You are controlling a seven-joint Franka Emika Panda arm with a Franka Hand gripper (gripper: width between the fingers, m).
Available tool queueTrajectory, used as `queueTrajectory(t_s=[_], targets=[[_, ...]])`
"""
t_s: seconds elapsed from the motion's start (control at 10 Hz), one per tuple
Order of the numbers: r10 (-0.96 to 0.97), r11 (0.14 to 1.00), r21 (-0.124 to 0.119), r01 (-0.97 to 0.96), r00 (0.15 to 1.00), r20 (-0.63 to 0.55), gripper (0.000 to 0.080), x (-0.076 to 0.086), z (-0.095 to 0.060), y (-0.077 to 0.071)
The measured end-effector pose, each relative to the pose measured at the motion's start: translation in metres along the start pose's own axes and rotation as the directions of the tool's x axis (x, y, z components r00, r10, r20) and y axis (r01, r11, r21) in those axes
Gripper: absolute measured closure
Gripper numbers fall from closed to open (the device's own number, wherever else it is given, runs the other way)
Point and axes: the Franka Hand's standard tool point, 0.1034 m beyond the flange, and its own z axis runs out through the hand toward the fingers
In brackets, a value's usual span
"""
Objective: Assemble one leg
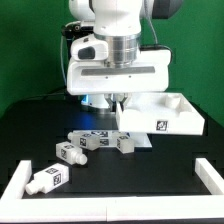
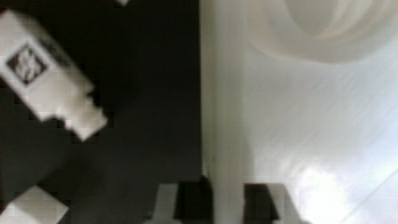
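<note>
Several small white legs with square tags lie on the black table in the exterior view: one (image 1: 100,139) in the middle, one (image 1: 128,143) beside it, one (image 1: 70,152) further left and one (image 1: 45,178) at the front left. The wrist view shows one leg (image 2: 57,82) lying apart from the gripper and the tip of another (image 2: 32,205). My gripper (image 1: 117,100) is up in the air, holding the left wall of the large white tray-like part (image 1: 170,112). In the wrist view my gripper (image 2: 228,198) has its two dark fingers close on either side of the tray's rim (image 2: 222,120). No leg is held.
A white raised border runs along the table's front, with its corners at the exterior view's left (image 1: 18,182) and right (image 1: 208,178). The green backdrop stands behind the arm. The tray's inner floor (image 2: 320,130) has a round recess (image 2: 338,30).
</note>
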Motion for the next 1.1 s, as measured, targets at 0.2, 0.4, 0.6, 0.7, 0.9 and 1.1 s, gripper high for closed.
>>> queueTrajectory(t_s=[0.2,0.4,0.6,0.7,0.9,1.1], targets=[[0.033,0.999,0.006,-0.034,0.999,0.039,0.0747,0.004,0.004,0.002],[0.033,0.999,0.006,-0.034,0.999,0.042,0.0747,0.004,0.006,0.002],[0.035,0.999,0.005,-0.035,0.998,0.045,0.0747,0.003,0.008,0.002],[0.04,0.999,-0.001,-0.04,0.998,0.047,0.0747,0.002,0.015,0.003],[0.039,0.999,-0.025,-0.039,0.998,0.039,0.0747,0.033,0.026,0.005],[0.013,0.999,-0.043,-0.012,1.0,0.017,0.0747,0.068,0.043,0.013]])
